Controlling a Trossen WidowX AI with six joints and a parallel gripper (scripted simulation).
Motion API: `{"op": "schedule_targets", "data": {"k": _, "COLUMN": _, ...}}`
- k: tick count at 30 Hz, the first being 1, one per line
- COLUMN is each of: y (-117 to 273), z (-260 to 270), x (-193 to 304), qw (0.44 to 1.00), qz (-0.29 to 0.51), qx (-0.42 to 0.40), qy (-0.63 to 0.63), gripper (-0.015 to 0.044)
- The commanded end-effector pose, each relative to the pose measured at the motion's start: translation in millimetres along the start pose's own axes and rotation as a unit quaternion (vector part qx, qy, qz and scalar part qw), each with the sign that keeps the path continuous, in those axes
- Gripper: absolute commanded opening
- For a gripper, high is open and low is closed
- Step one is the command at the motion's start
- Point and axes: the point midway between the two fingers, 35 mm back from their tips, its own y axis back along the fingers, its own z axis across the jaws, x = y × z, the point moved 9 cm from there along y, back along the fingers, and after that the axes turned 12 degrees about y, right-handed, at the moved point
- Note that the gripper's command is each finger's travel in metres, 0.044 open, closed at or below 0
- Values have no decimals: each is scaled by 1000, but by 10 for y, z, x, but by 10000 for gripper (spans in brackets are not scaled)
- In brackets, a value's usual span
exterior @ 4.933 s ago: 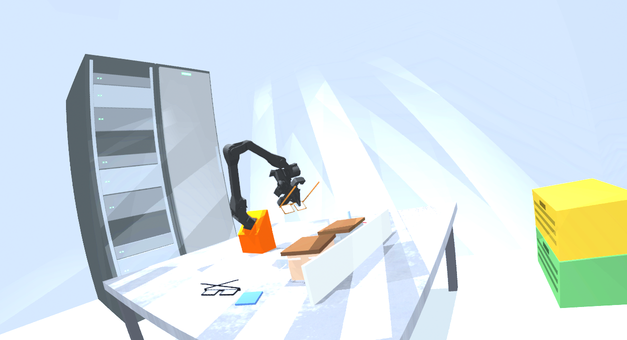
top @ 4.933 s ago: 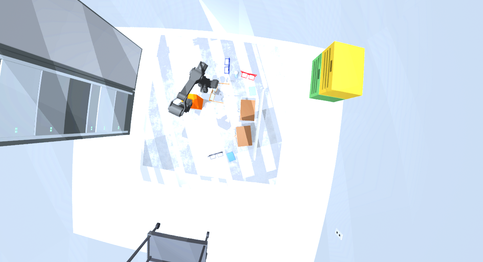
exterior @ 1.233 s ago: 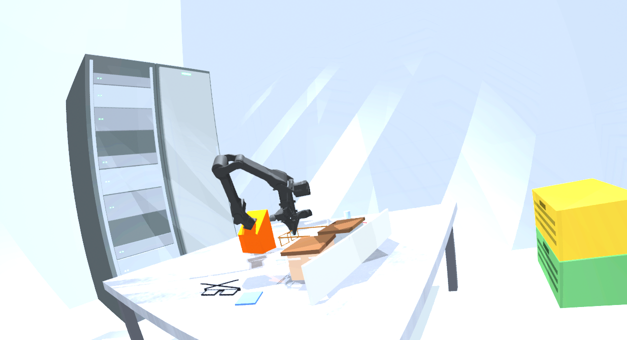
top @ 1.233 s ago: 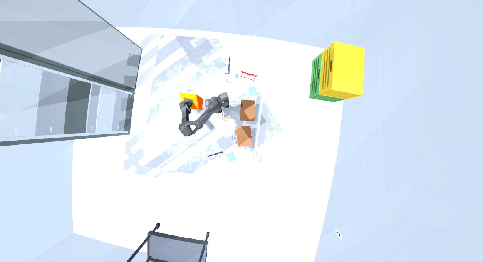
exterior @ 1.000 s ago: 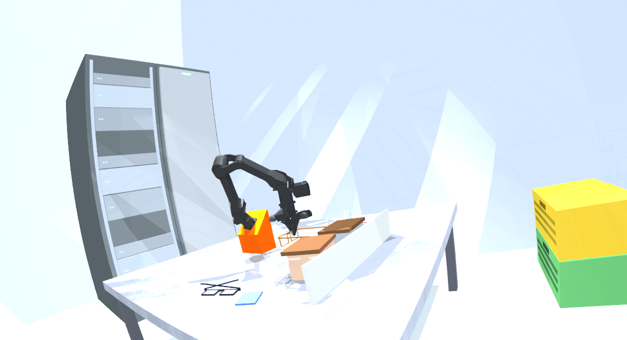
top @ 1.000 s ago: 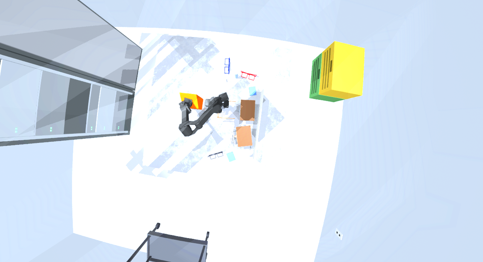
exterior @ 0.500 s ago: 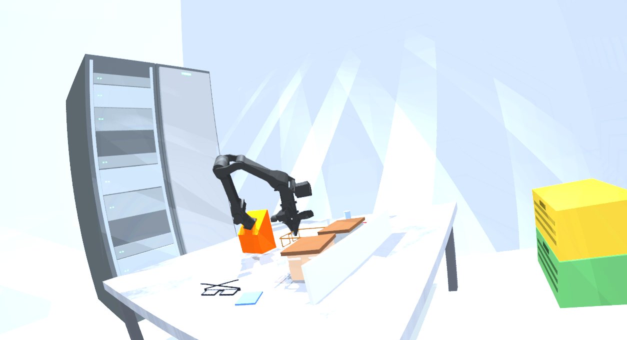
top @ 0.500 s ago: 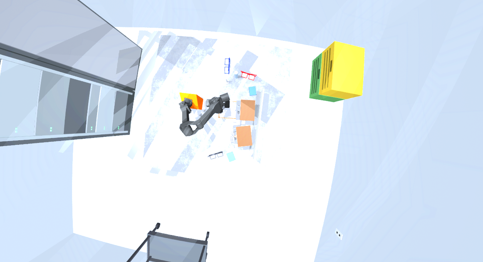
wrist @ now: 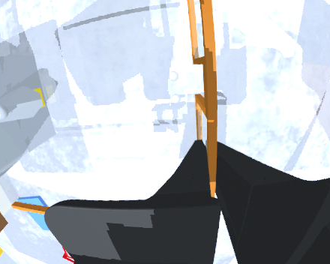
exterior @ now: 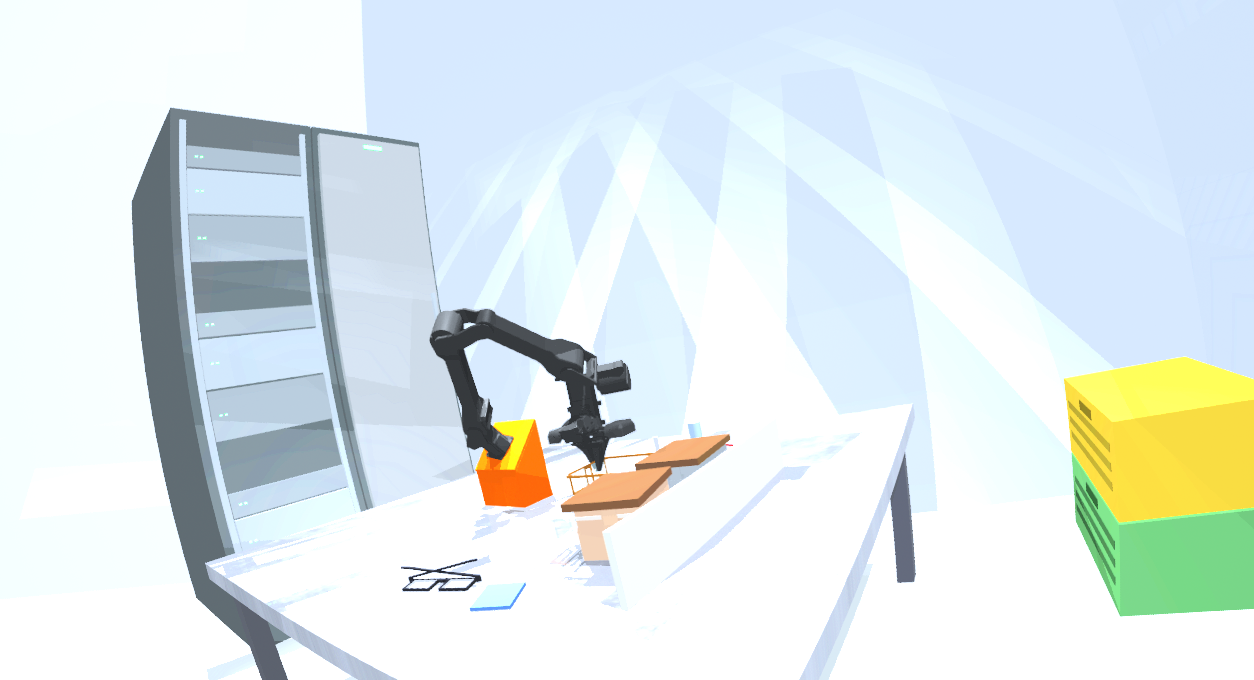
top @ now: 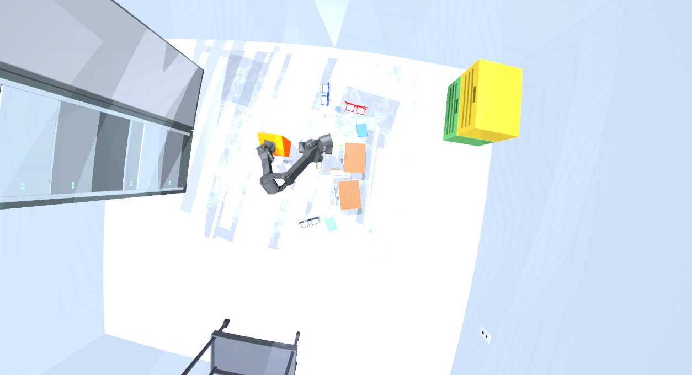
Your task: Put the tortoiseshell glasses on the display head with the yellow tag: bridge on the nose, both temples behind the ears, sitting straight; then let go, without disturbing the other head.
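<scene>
My gripper (exterior: 599,466) (wrist: 203,146) is shut on the tortoiseshell glasses (top: 329,169) (exterior: 630,456) (wrist: 211,82) at one end of the front frame. The glasses are held above the table in front of the far head (top: 355,157) (exterior: 684,450), temples pointing towards it. In the top view, the temples lie roughly at its two sides, short of its brown top. The other head (top: 349,194) (exterior: 618,489) stands beside it, apart from the gripper. A small yellow piece (wrist: 43,98) shows at the wrist view's left; I cannot tell which head it belongs to.
A low pale wall (exterior: 702,526) runs behind the heads. An orange box (top: 285,146) (exterior: 515,487) stands by the arm's base. Black glasses (top: 308,222) (exterior: 441,579), red glasses (top: 355,105), blue glasses (top: 328,94) and blue cards (top: 361,129) (exterior: 498,596) lie around.
</scene>
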Motion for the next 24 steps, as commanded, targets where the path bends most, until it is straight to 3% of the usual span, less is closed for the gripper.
{"op": "schedule_targets", "data": {"k": 1, "y": -2, "z": 79, "x": -16, "qw": 1000, "qz": -2, "qx": 1, "qy": 2, "gripper": 0}}
{"op": "schedule_targets", "data": {"k": 24, "y": 1, "z": 385, "x": -85, "qw": 1000, "qz": -2, "qx": 0, "qy": 1, "gripper": 0}}
